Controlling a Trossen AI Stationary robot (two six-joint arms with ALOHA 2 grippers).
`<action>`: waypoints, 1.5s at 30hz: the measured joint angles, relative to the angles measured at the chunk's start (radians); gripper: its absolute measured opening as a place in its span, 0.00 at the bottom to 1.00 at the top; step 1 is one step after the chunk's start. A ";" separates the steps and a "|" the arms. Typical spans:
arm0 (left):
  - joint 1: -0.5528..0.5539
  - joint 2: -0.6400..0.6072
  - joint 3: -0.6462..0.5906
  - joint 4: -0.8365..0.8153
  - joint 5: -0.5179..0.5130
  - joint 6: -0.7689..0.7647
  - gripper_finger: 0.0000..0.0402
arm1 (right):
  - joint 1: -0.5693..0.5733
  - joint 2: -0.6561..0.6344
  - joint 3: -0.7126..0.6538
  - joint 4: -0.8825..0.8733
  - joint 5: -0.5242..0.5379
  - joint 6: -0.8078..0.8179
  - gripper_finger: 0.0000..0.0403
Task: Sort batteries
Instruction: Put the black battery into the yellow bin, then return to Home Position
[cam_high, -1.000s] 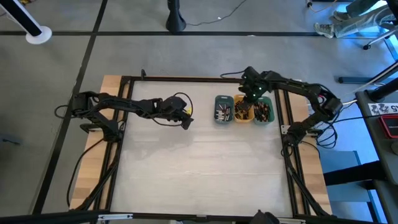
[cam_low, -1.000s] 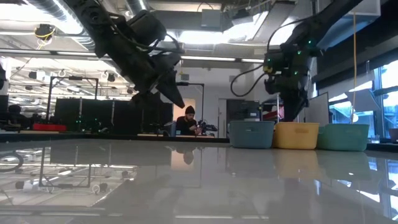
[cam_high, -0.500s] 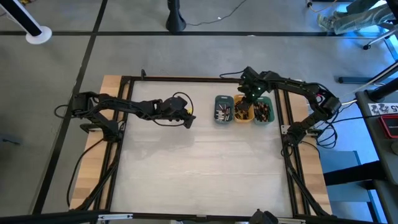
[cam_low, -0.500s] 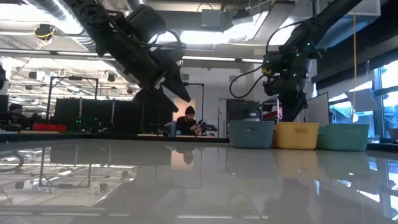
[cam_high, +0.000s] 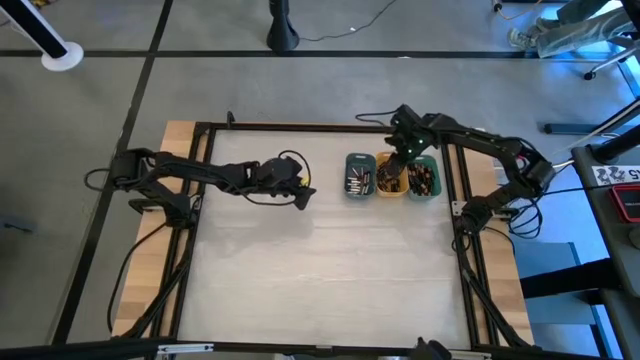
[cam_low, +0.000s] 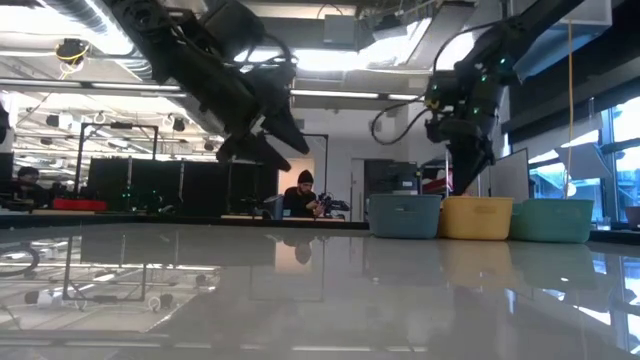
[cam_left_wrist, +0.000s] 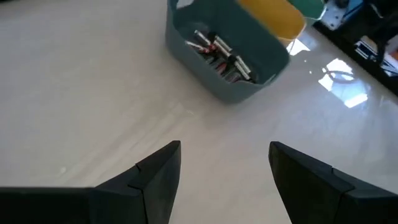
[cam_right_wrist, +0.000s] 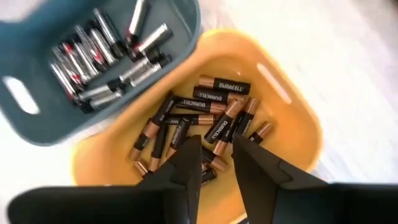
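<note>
Three small trays stand in a row at the table's far right: slate-blue, orange and green. Silvery batteries with reddish marks lie in the blue tray. Copper-and-black batteries lie in the orange tray. Dark batteries lie in the green one. My right gripper hangs over the orange tray, pointing down, its fingers a little apart with nothing between them. My left gripper stands open above bare table, left of the blue tray.
Black frame rails run along the table's edges. The wide white tabletop lies bare in front of the trays. In the low view a person sits in the room far behind the table.
My left gripper has tipped up a little, nearer to level, still pointing toward the trays.
</note>
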 joint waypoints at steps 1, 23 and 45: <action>-0.001 -0.014 0.000 -0.008 0.000 0.010 0.58 | 0.000 -0.017 0.000 0.001 0.000 0.006 0.23; -0.112 -0.581 -0.057 -0.185 -0.062 0.240 0.58 | 0.371 -0.584 -0.056 0.254 0.136 0.342 0.02; -0.253 -1.206 -0.498 -0.072 -0.137 0.216 0.58 | 0.564 -0.750 -0.432 0.753 0.192 0.425 0.02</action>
